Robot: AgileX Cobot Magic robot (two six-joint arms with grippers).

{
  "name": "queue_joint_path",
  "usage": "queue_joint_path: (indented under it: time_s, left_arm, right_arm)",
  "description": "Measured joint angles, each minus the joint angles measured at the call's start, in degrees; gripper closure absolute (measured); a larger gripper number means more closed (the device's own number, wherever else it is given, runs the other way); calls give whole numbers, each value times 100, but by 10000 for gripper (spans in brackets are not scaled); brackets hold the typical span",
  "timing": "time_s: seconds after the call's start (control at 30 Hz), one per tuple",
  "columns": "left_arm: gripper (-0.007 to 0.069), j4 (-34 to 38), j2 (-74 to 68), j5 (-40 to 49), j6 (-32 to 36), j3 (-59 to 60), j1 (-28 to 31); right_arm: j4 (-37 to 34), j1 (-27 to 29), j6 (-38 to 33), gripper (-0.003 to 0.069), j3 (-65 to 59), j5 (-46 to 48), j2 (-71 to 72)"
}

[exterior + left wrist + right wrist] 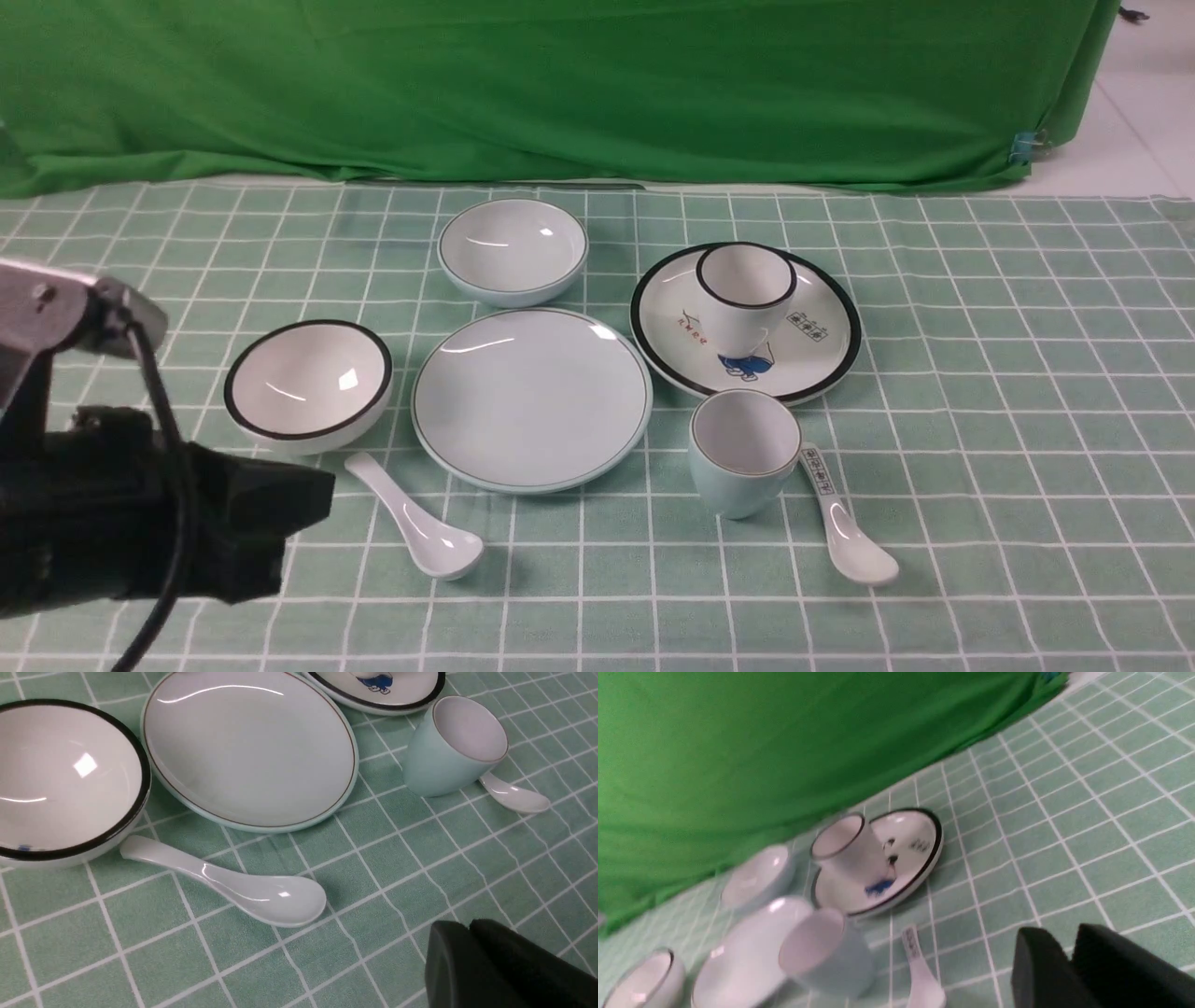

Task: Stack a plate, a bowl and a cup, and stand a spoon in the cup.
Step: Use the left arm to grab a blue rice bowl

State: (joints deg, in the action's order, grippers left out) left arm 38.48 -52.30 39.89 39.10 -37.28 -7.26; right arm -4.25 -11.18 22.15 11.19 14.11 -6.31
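Only one cup is stacked on a plate so far on the green checked surface [980, 467]. In the front view the pale blue plate [532, 401] lies flat at the centre, and the pale blue bowl [513, 250] sits upright just above it, close to the green backdrop cloth [597, 84]. The pale blue cup [744, 453] stands upright and empty at the plate's lower right, a little apart from it. The plain white spoon [415, 523] lies on the cloth at the plate's lower left, its handle pointing up towards the black-rimmed white bowl [308, 385] at centre left. To the right of centre a black-rimmed white cup [745, 289] stands on the black-rimmed plate with drawings [812, 364]. A spoon with printed characters [845, 527] lies just beside the blue cup's right side. The left tool [467, 933] hangs well above bare cloth at the lower left, pads pressed together on nothing. The right tool [1069, 952] shows only in its own blurred wrist view, over bare cloth to the right of the dishes. Its pads sit close, but I cannot tell whether they meet.
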Motion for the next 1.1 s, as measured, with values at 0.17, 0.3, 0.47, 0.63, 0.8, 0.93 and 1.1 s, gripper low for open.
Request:
queue_joint_path:
  time_s: [0.17,0.3,0.47,0.63,0.8,0.93,1.1]
  left_arm:
    - [607,-367,-1211,159,115,-1003,-581]
    - [607,-1152,-2119,236,-123,-1883,-1305]
    - [607,-1931,-3092,787,-223,-3099,-1649]
    - [607,-2657,-4372,1624,-230,-4812,-1470]
    - [607,-3577,-5744,2300,-170,-6381,-1388]
    - [588,-3848,-6700,2815,138,-7548,-1372]
    - [484,-3848,-7406,2923,569,-8446,-1291]
  right_arm:
    - [-3,-1078,-1466,552,1566,1490,-1269]
    - [57,-1856,-2082,552,2586,2602,-2409]
    - [207,-2500,-2270,550,3079,3113,-3301]
    - [237,-2733,-2338,547,3093,3123,-3596]
    - [260,-2734,-2454,541,3105,3100,-3584]
    - [271,-2734,-2482,538,3123,3087,-3584]
    - [271,-2734,-2498,533,3123,3164,-3584]
